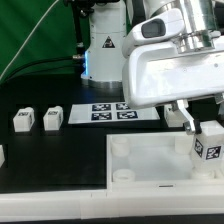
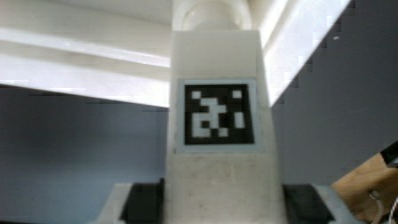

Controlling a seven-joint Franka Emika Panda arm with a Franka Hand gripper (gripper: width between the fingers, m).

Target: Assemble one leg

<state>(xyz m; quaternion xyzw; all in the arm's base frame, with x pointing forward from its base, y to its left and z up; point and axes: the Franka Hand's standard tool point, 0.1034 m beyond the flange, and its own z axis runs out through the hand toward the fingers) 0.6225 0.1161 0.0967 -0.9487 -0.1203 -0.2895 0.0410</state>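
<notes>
My gripper point(image 1: 203, 124) is shut on a leg point(image 1: 209, 143), a small white block with a black-and-white tag, and holds it upright at the near right corner of the large white tray-like piece point(image 1: 150, 168). I cannot tell whether the leg touches that piece. In the wrist view the leg point(image 2: 217, 110) fills the middle, tag facing the camera, clamped between the black pads point(image 2: 146, 200) of my gripper point(image 2: 217, 206). The white rim of the tray-like piece point(image 2: 80, 55) runs behind it.
Two more legs point(image 1: 24, 120) point(image 1: 53, 118) lie on the black table at the exterior view's left, and another shows at the left edge point(image 1: 2, 155). The marker board point(image 1: 112, 111) lies behind. Corner sockets point(image 1: 122, 150) show on the tray-like piece. A brownish thing point(image 2: 377, 172) sits at the wrist view's edge.
</notes>
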